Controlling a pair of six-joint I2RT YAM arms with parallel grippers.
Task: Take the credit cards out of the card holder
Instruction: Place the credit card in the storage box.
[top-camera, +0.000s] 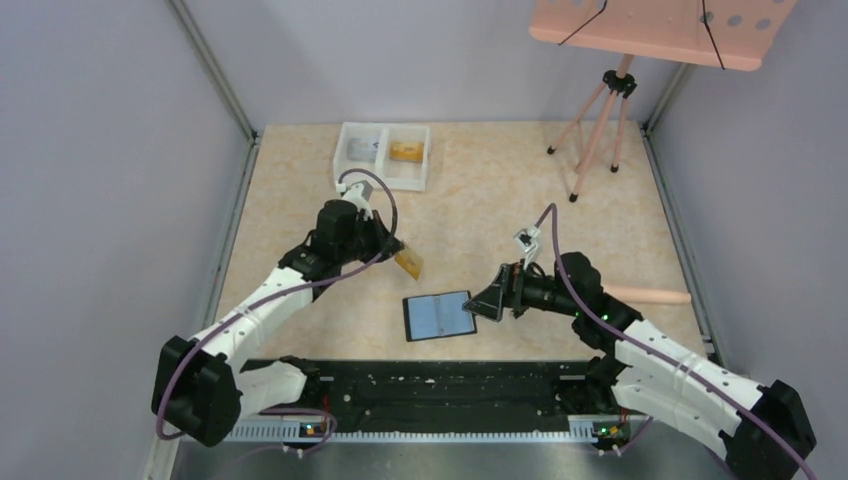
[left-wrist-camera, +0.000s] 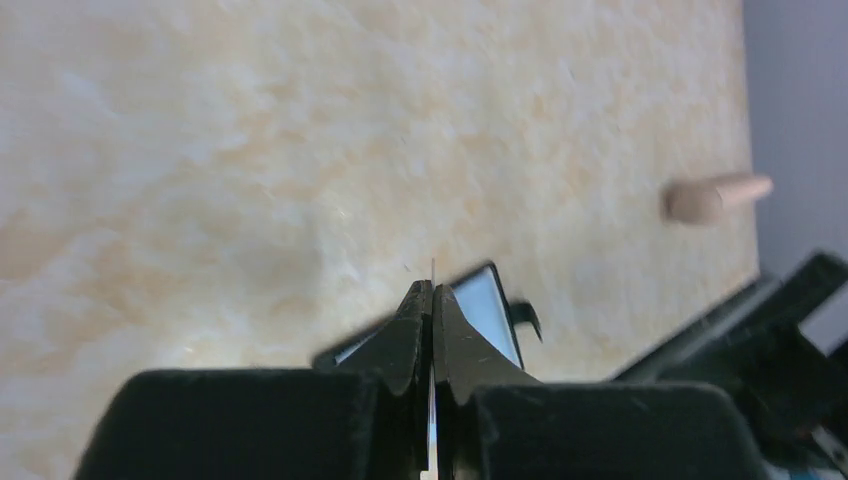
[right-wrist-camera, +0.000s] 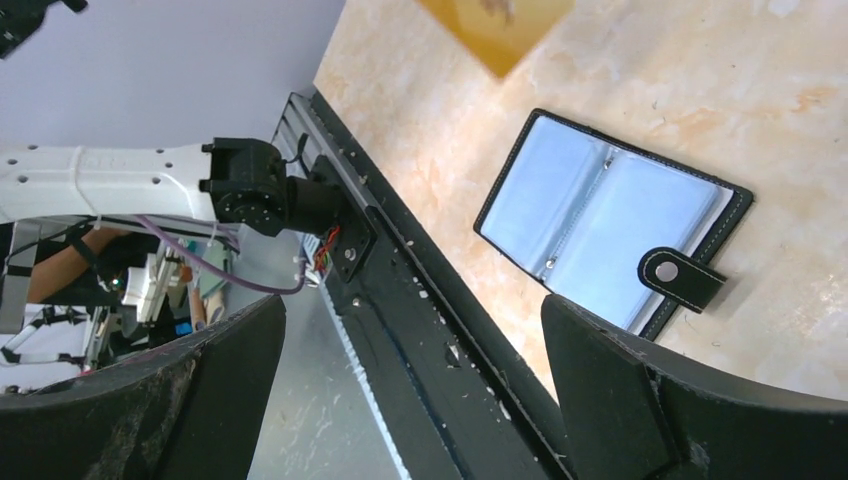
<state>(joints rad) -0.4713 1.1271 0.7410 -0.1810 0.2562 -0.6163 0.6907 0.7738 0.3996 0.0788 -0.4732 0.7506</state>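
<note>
As it lies open, the holder (right-wrist-camera: 600, 230) looks blue-grey.

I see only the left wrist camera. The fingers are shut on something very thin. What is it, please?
Observer: The top view shows an orange-gold card pinched in the left gripper.
Operator: Is the holder open or closed?
Observer: Open. The right wrist view shows the card holder lying flat with both blue-grey pages up and its strap undone.
Operator: And the right gripper?
Observer: The right gripper is open beside the holder's right edge, holding nothing.
</note>
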